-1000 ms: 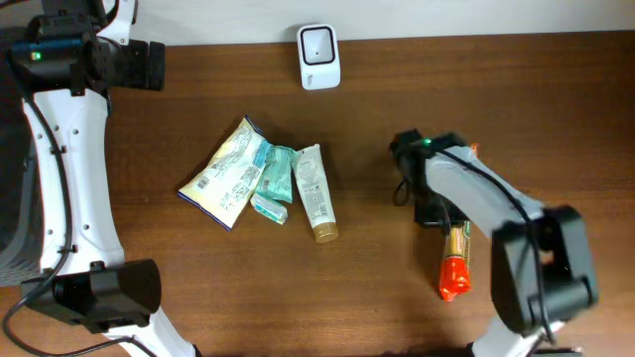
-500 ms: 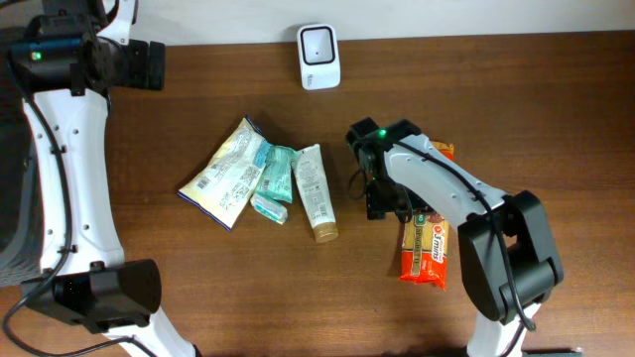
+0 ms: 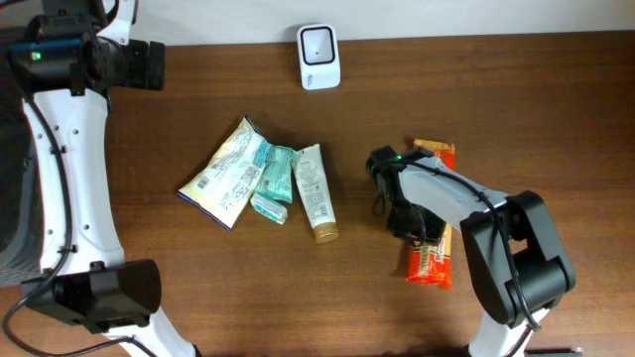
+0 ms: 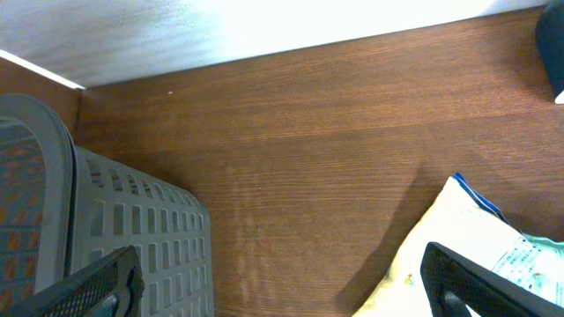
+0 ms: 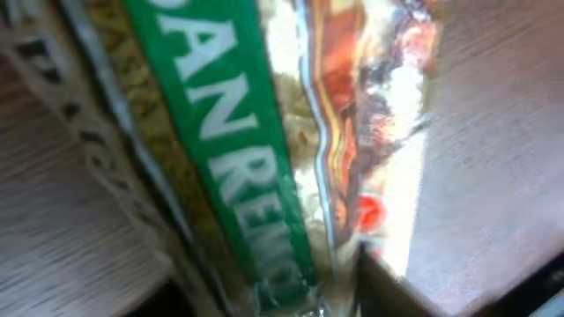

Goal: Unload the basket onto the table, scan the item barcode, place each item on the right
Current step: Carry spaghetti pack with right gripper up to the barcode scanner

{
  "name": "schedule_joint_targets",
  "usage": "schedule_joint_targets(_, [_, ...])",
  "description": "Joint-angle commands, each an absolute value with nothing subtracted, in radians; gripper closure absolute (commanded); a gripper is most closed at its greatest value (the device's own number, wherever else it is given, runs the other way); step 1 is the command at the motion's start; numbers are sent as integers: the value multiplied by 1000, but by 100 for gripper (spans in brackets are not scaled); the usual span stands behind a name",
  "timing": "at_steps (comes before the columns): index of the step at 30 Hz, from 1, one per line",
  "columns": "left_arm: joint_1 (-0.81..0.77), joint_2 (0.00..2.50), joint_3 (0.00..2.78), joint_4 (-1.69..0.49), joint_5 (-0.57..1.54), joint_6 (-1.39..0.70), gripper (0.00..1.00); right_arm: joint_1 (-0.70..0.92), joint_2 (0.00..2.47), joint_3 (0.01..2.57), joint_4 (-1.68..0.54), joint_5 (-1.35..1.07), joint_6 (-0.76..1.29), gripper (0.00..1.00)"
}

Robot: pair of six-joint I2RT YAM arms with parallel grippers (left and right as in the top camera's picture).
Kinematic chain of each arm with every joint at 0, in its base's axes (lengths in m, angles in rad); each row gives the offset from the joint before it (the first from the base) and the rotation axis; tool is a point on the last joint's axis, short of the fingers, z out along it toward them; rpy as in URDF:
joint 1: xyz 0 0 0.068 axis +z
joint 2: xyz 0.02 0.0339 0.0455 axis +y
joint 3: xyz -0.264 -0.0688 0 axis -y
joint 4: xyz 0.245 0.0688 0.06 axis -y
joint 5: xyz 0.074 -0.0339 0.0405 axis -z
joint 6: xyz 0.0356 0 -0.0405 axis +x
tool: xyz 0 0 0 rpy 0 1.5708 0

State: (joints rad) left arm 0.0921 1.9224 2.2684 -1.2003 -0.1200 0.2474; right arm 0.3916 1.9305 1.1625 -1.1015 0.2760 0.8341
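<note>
Orange snack packet (image 3: 435,253) lies flat on the table (image 3: 556,119), right of the middle and nearer the near edge than the far one. The right gripper (image 3: 407,213) sits over the packet's left edge. The right wrist view is filled with blurred wrapper and a green band, and whether the fingers are clamped on the packet or merely against it cannot be told.

The scan looks not yet done. The white scanner (image 3: 318,57) stands at the middle of the far edge, well apart from the packet, and no barcode faces it. What seems left is to secure the packet, lift it and present its code to the scanner.

Bare wood lies between packet and scanner, so that path is free. A pale pouch (image 3: 226,174), a teal sachet (image 3: 276,177) and a tube (image 3: 316,193) cluster left of centre, near enough to brush. The left gripper (image 4: 282,291) hangs spread wide at the far left corner, above a grey basket (image 4: 132,238).
</note>
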Motion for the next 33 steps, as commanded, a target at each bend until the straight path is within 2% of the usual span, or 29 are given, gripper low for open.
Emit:
schedule_joint_targets(1, [94,1918,2275,-1199,-117,263,1,364,1970,1118,-1100,296,843,83])
schedule_joint_targets(2, [94,1918,2275,-1199,-117,263,1,364,1970,1118,-1103,282,840,92])
schedule_joint_targets(4, [94,1918,2275,-1199,-117,263,1,364,1970,1120,-1092,268,788,96])
schedule_joint_targets(9, [94,1918,2275,-1199,-117,263,1,364,1891,1158,-1013,97,549,96])
schedule_joint_targets(11, [94,1918,2275,-1199,-117,263,1,364,1773,1159,-912,-86,392,96])
schedule_joint_targets(15, [94,1918,2275,-1199,-117,263,1,323,1608,1159,-810,-390,213,96])
schedule_joint_targets(18, [94,1918,2275,-1199,-117,263,1,265,1557,1159,-764,-625,89,96])
schedule_joint_targets(20, [94,1918,2275,-1199,-117,263,1,208,1555,1159,-743,-879,-56,96])
schedule_joint_targets(26, [94,1918,2275,-1199,-117,263,1,148,1555,1172,-674,-1077,-70,96])
schedule_joint_targets(28, [94,1918,2275,-1199,-117,263,1,150,1556,1250,-659,-1014,39,96])
schedule_joint_targets(33, [94,1918,2275,-1199,-117,263,1,205,1662,1674,-890,-490,113,96])
